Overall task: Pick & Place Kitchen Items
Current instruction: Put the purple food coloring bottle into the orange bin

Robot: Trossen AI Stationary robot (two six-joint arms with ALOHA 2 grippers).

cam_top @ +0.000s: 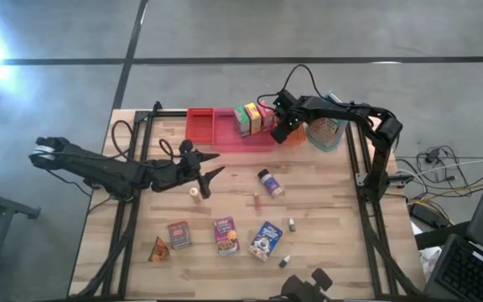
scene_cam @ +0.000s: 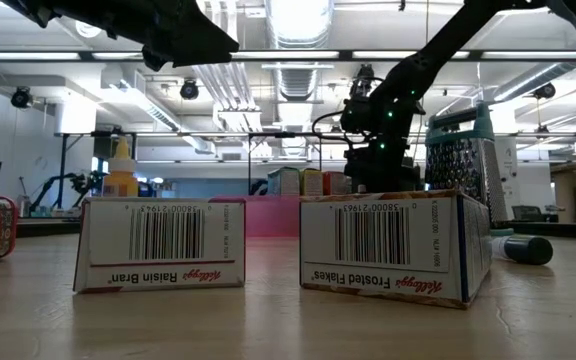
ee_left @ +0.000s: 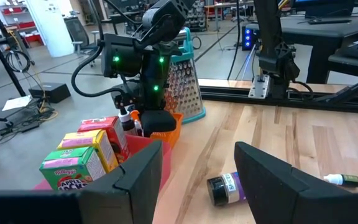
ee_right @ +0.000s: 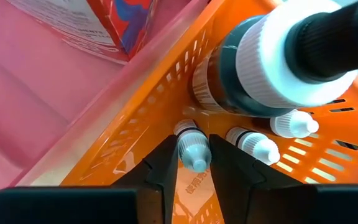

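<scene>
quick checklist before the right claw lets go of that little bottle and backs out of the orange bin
1. Right claw inside the orange bin: ok.
2. Small white-capped bottle sits between its fingers: ok; whether it is gripped or already freed: cannot tell.
3. Bottle resting on the bin floor: cannot tell.
4. Room beside it: not ok, a big jar and two more small bottles crowd close.
5. Left claw open over mid-table, clear of the bins: ok.
6. Items left on the table, such as the cereal boxes: not ok, several remain.
</scene>
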